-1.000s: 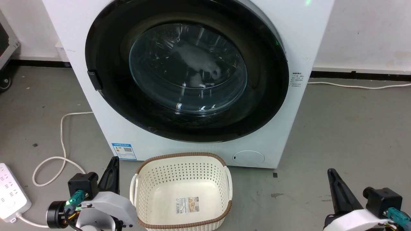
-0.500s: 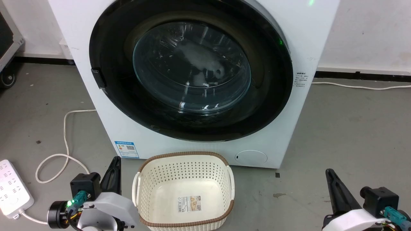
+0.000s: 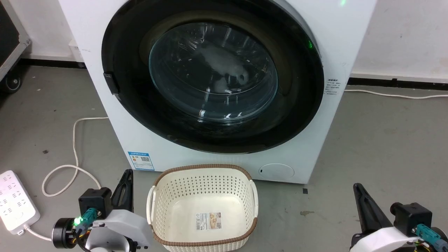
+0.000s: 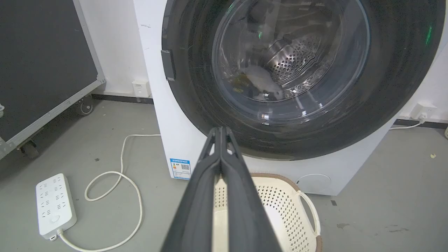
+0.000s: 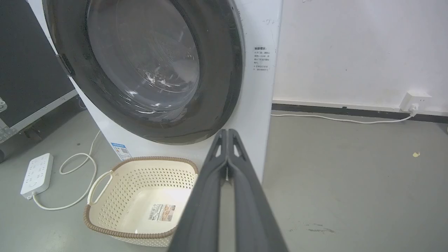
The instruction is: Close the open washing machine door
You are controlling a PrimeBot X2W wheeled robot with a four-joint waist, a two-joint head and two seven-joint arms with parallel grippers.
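1. The left pincer (image 4: pixel 220 130) has its fingers pressed together and holds nothing. It hangs low, just beside the left side of the cream basket (image 3: pixel 203 167).
2. The right pincer (image 5: pixel 227 131) is likewise pressed together and empty, low over bare floor and well apart from the machine.
3. The washing machine door (image 3: pixel 213 80) lies against the front of the washing machine (image 3: pixel 315 147), and its black rim looks flush. Whether the catch has clicked cannot be told.
4. The closing looks done or nearly so. If a last push is needed, it probably belongs on the black rim near the dark tab (image 3: pixel 111 83) at the door's left edge, not on the glass.
5. The left arm is nearer. It should rise clear of the basket rim, the white cable (image 3: pixel 73 147) and the power strip (image 3: pixel 15 199).
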